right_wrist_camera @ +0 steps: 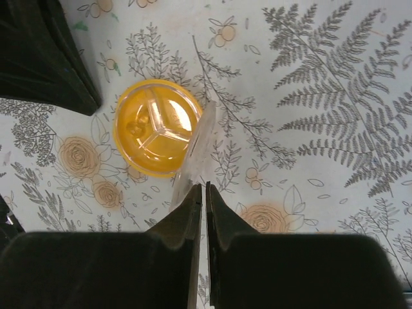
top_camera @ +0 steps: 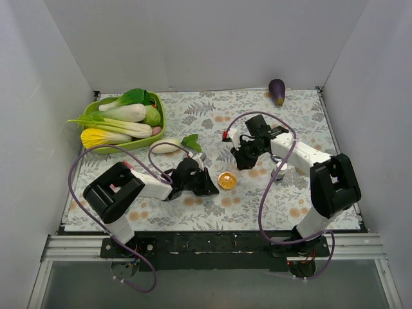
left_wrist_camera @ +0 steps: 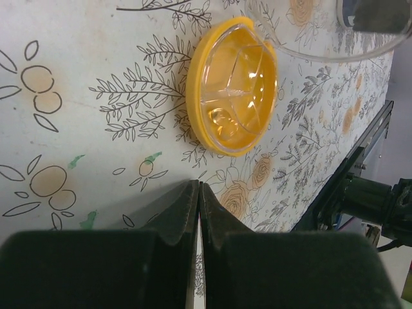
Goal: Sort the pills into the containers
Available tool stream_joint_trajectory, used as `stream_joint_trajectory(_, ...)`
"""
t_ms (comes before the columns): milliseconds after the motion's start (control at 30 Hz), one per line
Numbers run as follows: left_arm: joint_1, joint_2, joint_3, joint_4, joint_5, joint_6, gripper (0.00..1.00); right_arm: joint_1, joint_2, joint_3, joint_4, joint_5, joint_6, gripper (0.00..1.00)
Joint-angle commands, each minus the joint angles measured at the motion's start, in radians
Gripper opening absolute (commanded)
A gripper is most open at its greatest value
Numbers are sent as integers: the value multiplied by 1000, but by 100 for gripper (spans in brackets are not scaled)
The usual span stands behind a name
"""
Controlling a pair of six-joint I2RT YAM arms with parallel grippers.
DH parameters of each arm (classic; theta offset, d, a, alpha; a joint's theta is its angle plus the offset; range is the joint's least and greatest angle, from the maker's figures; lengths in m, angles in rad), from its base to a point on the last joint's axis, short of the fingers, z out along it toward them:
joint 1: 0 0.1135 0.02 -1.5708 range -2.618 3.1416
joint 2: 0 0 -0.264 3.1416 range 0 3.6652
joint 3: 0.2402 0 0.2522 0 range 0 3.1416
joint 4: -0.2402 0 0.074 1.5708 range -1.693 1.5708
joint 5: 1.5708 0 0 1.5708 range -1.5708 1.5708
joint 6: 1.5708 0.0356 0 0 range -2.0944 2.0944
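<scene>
Left pincer [left_wrist_camera: 198, 188], shut tight and empty, points low over the surface [top_camera: 290, 116] at the amber dish [top_camera: 226, 180] just to its right, mid-surface between the arms, while the right pincer [right_wrist_camera: 203, 188], just far-right of the dish, looks clamped on the edge of a clear lid [right_wrist_camera: 196, 145].

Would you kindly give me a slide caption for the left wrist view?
Shut left gripper facing the amber three-part dish on floral cloth, clear lid at top right.

Bright, even overhead light; soft shadows on desk [top_camera: 212, 119]. Glare spots on amber dish [left_wrist_camera: 233, 84]. Left gripper [left_wrist_camera: 199, 187] underexposed, blurred in close foreground.
</scene>
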Motion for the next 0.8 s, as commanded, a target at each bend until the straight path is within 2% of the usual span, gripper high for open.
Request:
stream_joint_trajectory(0, 4, 19, 27, -21, 8, 4, 0, 49, -49, -20, 27, -12, 19, 11)
stream_joint_trajectory(467, 4, 44, 50, -18, 19, 12, 0, 125, -28, -48, 21, 0, 30, 10)
stream_joint_trajectory(767, 4, 53, 65, -25, 16, 10, 0, 165, 41, -36, 18, -18, 51, 10)
